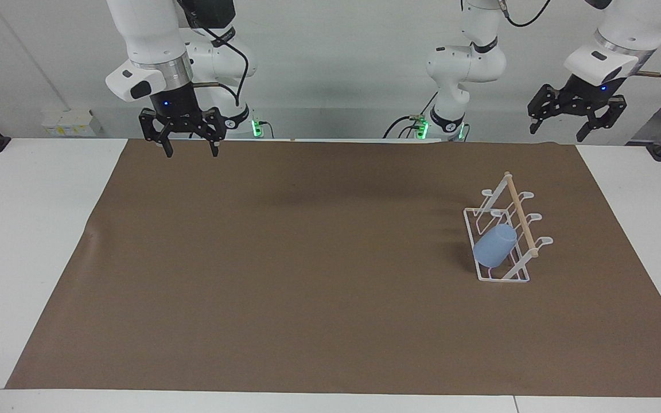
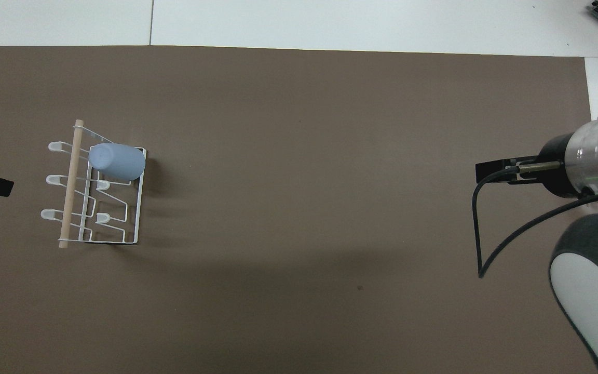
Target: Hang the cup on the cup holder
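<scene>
Cup, facing view: light-blue plastic tumbler (image 1: pixel 495 245) hung mouth-down and tilted on a looped prong of the holder, toward my left arm's end of the table.
Cup holder, facing view: white wire rack (image 1: pixel 502 236) with a rectangular base and a light wooden dowel (image 1: pixel 521 214) along its top stood on the brown paper mat (image 1: pixel 307 275).
Left gripper, facing view: my left gripper (image 1: pixel 578 123) hung raised over the mat's robot-side corner at my left arm's end, jaws spread wide, holding nothing, well apart from the rack.
Right gripper, facing view: my right gripper (image 1: pixel 190 152) hung over the mat's edge nearest the robots at the right arm's end, jaws spread wide and empty.
Cup, overhead view: the tumbler (image 2: pixel 117 162) lay tilted on the prong farthest from the robots, base toward the dowel (image 2: pixel 70 183).
Cup holder, overhead view: the rack (image 2: pixel 96 195) sat on the mat (image 2: pixel 304 156).
Grippers, overhead view: I could make out my right gripper at the right side.
</scene>
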Controlling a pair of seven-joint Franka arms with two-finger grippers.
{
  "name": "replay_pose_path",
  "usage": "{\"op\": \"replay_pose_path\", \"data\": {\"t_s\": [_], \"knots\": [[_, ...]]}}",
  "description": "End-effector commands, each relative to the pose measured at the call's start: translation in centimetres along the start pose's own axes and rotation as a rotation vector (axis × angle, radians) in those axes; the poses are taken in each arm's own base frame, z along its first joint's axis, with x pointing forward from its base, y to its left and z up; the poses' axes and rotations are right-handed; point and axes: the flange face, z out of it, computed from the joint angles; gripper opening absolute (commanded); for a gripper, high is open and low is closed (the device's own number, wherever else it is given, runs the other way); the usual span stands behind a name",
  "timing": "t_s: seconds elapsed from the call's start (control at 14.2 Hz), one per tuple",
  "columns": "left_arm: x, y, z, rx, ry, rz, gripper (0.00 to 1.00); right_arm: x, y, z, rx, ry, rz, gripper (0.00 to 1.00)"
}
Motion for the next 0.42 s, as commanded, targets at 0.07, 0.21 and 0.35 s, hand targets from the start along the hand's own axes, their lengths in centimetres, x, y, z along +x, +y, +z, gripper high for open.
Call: {"op": "replay_pose_path", "data": {"t_s": [0.07, 0.21, 0.35], "knots": [[-0.6, -0.6, -0.6, -0.021, -0.019, -0.036, 1.0, 0.1, 0.6, -1.1, 0.024, -0.021, -0.003, 1.0], [-0.7, -0.7, -0.5, -0.021, -0.017, -0.037, 1.0, 0.0, 0.7, -1.6, 0.024, -0.024, -0.002, 1.0], [-0.7, -0.6, -0.4, -0.021, -0.02, -0.036, 1.0, -0.2, 0.7, -2.0, 0.023, -0.019, -0.001, 1.0]]}}
